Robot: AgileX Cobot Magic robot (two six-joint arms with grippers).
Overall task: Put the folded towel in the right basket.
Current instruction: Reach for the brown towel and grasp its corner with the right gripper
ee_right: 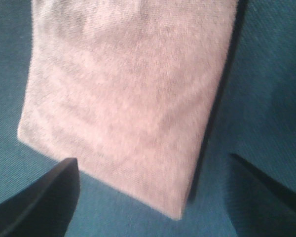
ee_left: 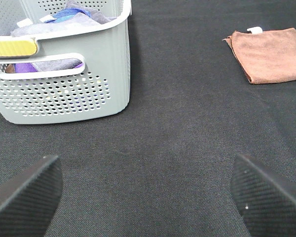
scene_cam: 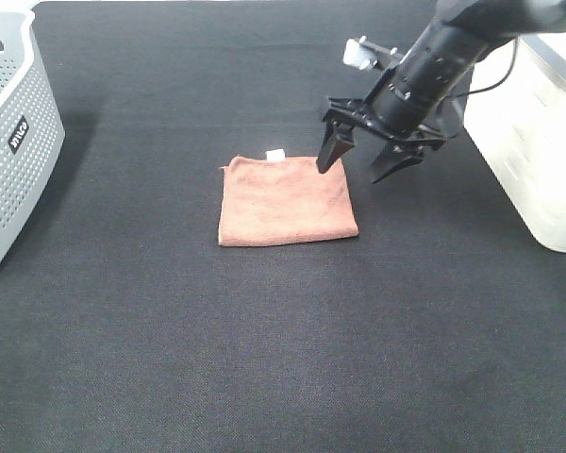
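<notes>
Towel (scene_cam: 283, 203) is being judged soft and limp, best pinched through its folded edge beneath the wide-open right hand (scene_cam: 350, 174).

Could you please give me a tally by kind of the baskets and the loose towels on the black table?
Baskets: 2 (grey basket, white basket)
Loose towels: 1 (brown towel, folded flat)
Total: 3
The cloths inside the grey basket are too bundled to count.
</notes>
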